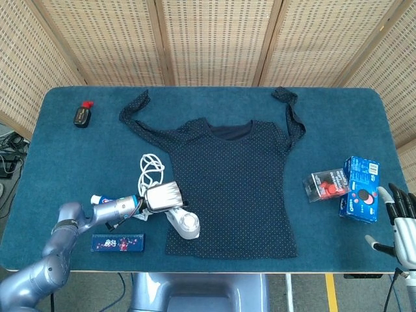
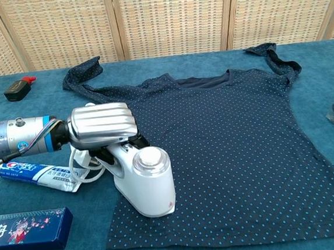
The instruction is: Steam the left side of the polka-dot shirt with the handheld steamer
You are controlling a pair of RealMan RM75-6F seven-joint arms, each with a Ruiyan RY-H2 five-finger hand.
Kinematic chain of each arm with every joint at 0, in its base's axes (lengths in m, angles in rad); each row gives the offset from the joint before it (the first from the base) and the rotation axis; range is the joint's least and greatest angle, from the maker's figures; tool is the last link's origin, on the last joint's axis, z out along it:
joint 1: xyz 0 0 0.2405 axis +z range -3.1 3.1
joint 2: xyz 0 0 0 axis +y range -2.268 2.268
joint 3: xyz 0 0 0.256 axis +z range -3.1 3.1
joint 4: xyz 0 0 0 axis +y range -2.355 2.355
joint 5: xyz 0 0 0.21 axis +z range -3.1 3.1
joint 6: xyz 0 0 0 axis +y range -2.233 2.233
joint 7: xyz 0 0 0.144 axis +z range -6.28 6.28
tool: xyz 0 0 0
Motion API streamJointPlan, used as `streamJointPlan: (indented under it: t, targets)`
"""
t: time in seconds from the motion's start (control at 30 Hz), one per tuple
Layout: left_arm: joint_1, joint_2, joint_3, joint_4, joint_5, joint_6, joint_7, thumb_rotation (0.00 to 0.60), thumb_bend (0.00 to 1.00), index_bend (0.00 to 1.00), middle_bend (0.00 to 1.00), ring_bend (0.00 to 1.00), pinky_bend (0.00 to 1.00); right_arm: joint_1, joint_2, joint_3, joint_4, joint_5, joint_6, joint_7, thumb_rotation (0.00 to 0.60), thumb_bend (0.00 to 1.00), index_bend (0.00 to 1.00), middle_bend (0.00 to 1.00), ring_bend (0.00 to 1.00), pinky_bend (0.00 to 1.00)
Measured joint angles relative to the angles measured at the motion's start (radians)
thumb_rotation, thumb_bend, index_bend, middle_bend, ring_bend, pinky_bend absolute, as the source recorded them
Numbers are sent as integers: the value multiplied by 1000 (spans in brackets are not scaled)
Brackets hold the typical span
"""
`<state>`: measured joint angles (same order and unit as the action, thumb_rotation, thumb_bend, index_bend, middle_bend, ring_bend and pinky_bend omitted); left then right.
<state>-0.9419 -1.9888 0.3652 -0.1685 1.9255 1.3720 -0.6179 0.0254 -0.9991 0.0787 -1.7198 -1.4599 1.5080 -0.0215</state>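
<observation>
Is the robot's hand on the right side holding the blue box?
No, the right hand is off the table edge, holding nothing, apart from the blue box.

The left hand (image 2: pixel 100 126) holds the white steamer (image 2: pixel 146 182) on the shirt's (image 1: pixel 234 182) lower left edge, and things crowd it there: the looped white cord (image 1: pixel 151 167) sits just behind, the toothpaste tube (image 2: pixel 34 173) lies right beside it, and the long dark box (image 2: pixel 27 229) lies near the table's front edge. The middle and right of the shirt lie flat with nothing on them. Far right, the blue box (image 1: pixel 361 188) and red-and-black pack (image 1: pixel 327 184) sit just ahead of the right hand (image 1: pixel 403 221), and a small black bottle (image 1: pixel 82 114) sits at the far left corner.
</observation>
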Motion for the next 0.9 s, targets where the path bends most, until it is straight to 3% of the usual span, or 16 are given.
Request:
streamJointPlan:
  t: [0.5, 0.9]
  targets:
    - [-9, -32, 31, -31, 49, 106, -10, 600, 658, 1000, 854, 766, 857, -3, 5, -1, 0, -5, 6, 11, 600, 0, 116, 0, 0, 0]
    - [3, -5, 52, 1, 65, 69, 28, 600, 658, 1000, 854, 766, 857, -5, 6, -3, -3, -13, 10, 10, 600, 0, 116, 0, 0, 0]
